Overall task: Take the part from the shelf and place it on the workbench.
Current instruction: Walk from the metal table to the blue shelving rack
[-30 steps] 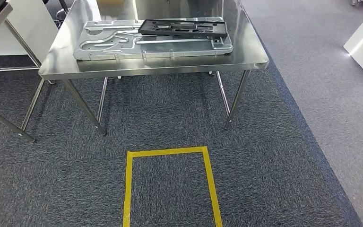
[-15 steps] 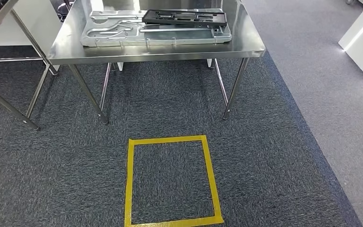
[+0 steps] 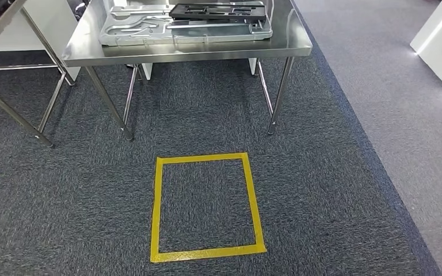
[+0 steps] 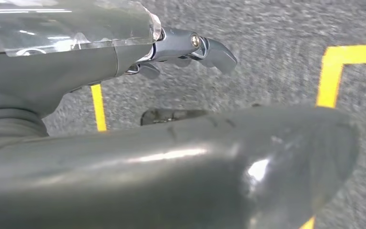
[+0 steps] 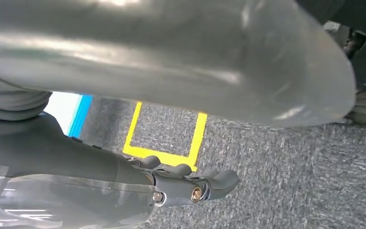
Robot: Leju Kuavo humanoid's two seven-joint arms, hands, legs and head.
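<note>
A steel table [image 3: 167,53] spans the top centre of the head view, bearing a large tray [image 3: 149,31] with a flat part [image 3: 218,10] lying on the tray's right half. Below the table, at lower centre, a taped square [image 3: 203,205] marks the carpet [image 3: 322,190]. A second table's legs [image 3: 11,109] cross the upper left.

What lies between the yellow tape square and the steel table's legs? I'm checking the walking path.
In the head view, bare grey carpet separates the yellow tape square from the steel table; nothing sits on that stretch.
</note>
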